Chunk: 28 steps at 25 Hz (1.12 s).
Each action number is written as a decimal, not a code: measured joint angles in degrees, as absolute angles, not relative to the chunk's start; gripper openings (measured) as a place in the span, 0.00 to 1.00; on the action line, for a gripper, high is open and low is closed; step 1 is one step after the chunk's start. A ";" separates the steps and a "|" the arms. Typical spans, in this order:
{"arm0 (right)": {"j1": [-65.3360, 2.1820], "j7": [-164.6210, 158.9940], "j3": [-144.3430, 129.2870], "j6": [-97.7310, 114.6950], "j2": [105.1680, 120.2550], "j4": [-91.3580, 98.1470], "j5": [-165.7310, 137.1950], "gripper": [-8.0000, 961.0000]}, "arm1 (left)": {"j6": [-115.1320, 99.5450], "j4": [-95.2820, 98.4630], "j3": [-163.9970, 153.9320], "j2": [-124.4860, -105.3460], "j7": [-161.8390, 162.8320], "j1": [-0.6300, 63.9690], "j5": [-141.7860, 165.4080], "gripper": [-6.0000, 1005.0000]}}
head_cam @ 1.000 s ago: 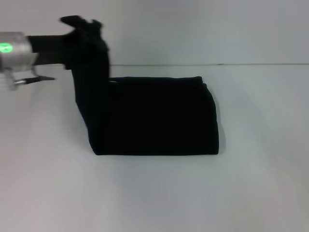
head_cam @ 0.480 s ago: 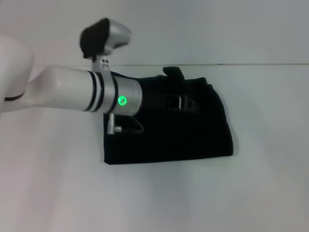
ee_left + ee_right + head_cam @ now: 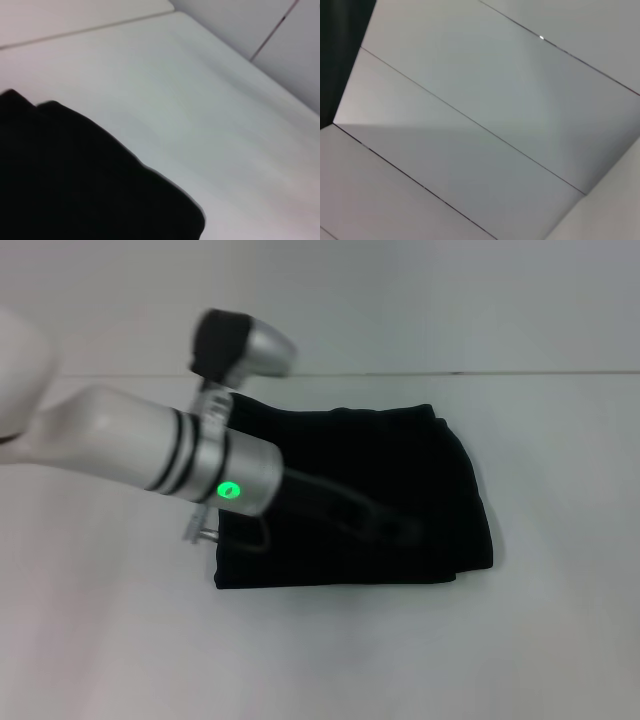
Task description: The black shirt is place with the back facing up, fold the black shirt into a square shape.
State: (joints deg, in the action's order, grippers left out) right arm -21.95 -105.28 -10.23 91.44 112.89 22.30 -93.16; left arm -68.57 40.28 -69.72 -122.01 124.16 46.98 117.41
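The black shirt (image 3: 400, 460) lies folded into a rough rectangle on the white table (image 3: 540, 640) in the head view, plain side up. My left arm (image 3: 150, 445) reaches in from the left across the shirt. Its gripper (image 3: 398, 529) is low over the shirt's front right part, dark against the dark fabric. The left wrist view shows the shirt's edge and a rounded corner (image 3: 75, 180) on the table (image 3: 200, 100). My right gripper is out of view; the right wrist view shows pale panels and a dark area at the left edge.
The table's far edge meets another white table top behind the shirt. Bare table surface lies in front of the shirt and to its right (image 3: 570, 490).
My left arm swung the lifted left part of the shirt over to the right and laid it down. The gripper has since moved lower and nearer across the shirt, whose right edge shifted right.
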 joint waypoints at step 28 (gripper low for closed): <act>-47.60 -137.31 -36.84 77.23 108.12 29.53 -134.85 0.81 | -78.24 33.11 -31.85 -115.05 145.08 35.52 116.75 0.79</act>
State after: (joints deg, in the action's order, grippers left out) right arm -47.60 -137.31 -36.84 77.23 108.12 29.53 -134.85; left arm -78.24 33.11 -31.85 -115.05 145.08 35.52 116.75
